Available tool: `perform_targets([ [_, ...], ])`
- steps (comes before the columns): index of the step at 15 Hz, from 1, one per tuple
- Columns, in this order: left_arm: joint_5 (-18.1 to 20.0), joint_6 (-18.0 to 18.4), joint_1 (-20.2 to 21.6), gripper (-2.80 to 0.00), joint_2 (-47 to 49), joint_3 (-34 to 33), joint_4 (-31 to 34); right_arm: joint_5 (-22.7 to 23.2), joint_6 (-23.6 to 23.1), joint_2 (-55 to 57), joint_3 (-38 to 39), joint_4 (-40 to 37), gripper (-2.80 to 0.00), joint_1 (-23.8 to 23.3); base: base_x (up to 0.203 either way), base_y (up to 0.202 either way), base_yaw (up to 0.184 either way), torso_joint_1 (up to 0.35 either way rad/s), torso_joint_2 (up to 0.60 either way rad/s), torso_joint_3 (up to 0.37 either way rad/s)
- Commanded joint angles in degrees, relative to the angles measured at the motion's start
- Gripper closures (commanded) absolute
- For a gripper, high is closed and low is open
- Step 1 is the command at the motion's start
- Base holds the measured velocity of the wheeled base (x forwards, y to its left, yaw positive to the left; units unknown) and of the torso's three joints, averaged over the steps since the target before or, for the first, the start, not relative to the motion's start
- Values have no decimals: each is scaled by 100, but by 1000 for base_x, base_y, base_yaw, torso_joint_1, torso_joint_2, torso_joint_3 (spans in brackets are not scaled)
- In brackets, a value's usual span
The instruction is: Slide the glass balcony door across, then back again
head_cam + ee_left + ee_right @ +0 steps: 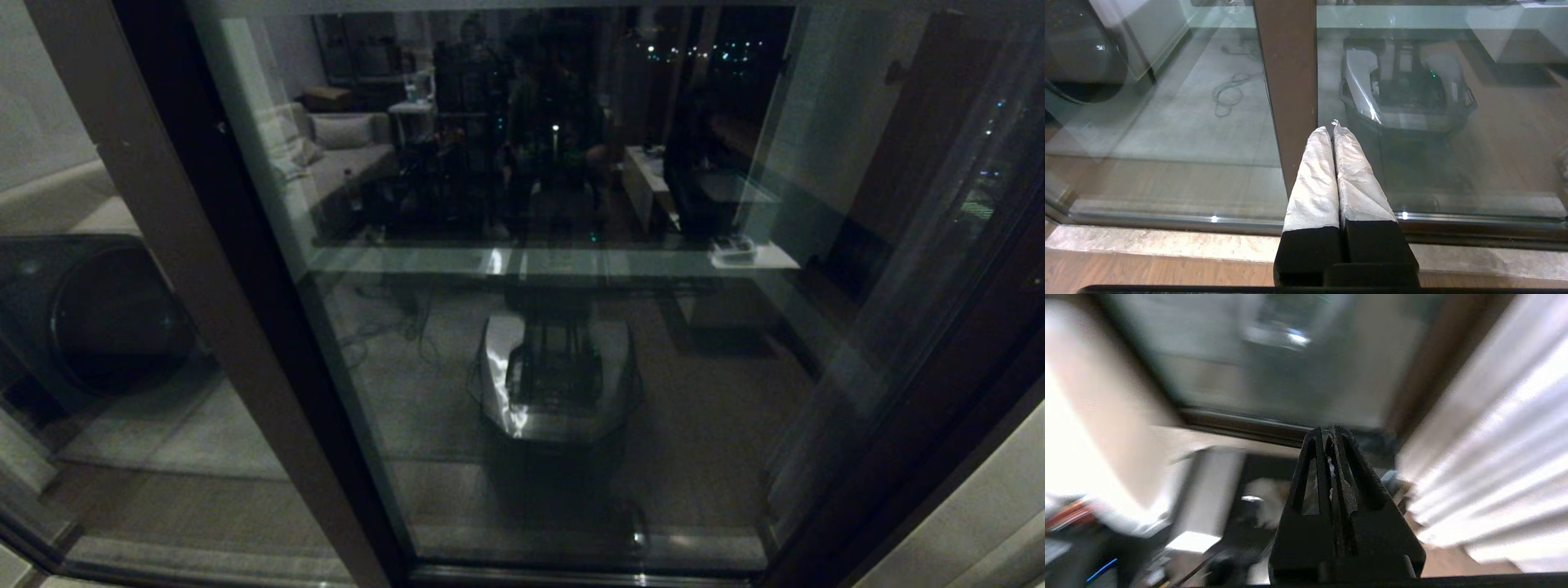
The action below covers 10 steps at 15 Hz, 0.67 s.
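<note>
Left gripper (1332,127) is nearest in its wrist view: jaws pressed together, holding nothing, wrapped fingers (1314,179) pale with black bases. Tips sit just beside the brown stile (1287,81) of the glass balcony door (571,367), on the glass side of it; whether they touch the stile or pane, can't tell.

Right gripper (1331,435) shows only in its own wrist view, heavily motion-blurred: jaws closed together, nothing between them. Pale pleated curtain (1486,457) lies to one side of it, and the door's bottom rail (1241,426) beyond it.

Below the left gripper: wood floor (1147,273), then a stone sill (1167,241), then the dark bottom track (1474,234) under the door.

Head view: door glass fills most of the frame, with the stile (196,269) running slantwise on its left side and a dark frame post (939,392) on its right. Neither arm shows in this view.

Glass is strongly reflective: robot base (559,380) mirrored in the middle of the pane, and a dim room with a sofa (343,155) and a white table (653,175) higher up.

Beyond the stile, in the other pane: the room's grey rug mirrored, a coiled cable (1229,92) lying on it, and a dark round-fronted appliance (106,314).
</note>
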<state>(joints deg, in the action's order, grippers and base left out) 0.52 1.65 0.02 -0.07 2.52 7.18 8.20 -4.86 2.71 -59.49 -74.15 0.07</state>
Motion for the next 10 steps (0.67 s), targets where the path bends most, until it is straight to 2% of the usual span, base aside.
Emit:
perform_targets([
  [1, 0, 2, 6, 0, -1, -6, 3, -530, -111, -198, 2123, 2462, 0, -3, 0, 0, 0, 0, 0, 0],
  [3, 0, 2, 6, 0, -1, -6, 3, -845, -266, -233, 3634, 4193, 0, -5, 0, 0, 0, 0, 0, 0],
  [5, 0, 2, -2, 0, -1, -5, 3, -820, -325, -256, 4597, 5125, 0, -6, 0, 0, 0, 0, 0, 0],
  [8, 0, 2, 6, 0, -1, 1, 3, -748, -373, -269, 5515, 6609, 0, -7, 0, 0, 0, 0, 0, 0],
  [10, 0, 2, 5, 0, -1, -5, 3, -759, -220, -271, 5705, 6907, 0, -7, 0, 0, 0, 0, 0, 0],
])
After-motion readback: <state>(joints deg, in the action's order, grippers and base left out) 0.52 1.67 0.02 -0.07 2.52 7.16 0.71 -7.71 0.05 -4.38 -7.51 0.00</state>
